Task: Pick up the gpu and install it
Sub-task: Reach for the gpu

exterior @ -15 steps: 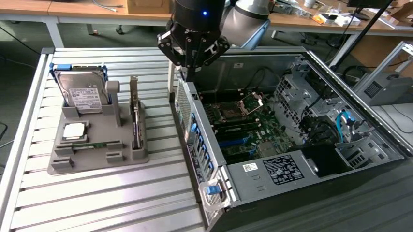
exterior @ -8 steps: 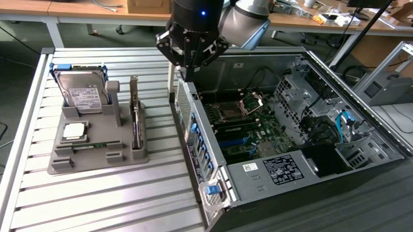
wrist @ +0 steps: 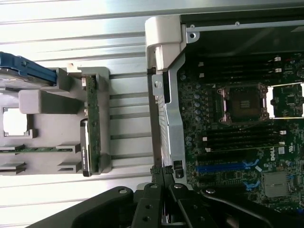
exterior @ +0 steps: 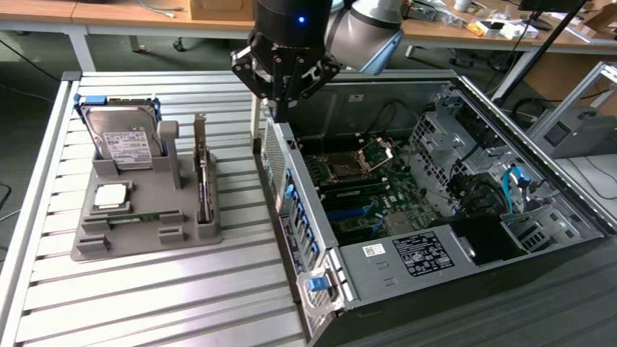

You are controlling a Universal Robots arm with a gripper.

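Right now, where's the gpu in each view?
Exterior view: gpu on edge in the grey holder, to the exterior view's left of the PC case.
Wrist view: gpu on edge in that holder, on its side nearest the case.
Shared landmark: the CPU socket.

Beyond the far edge of your slatted metal worktop (exterior: 144, 289) you have wooden-topped desks (exterior: 126, 14) on white legs. Dark floor (exterior: 24, 79) lies beneath them. A grey box (exterior: 579, 130) stands off the worktop's edge on the exterior view's right.
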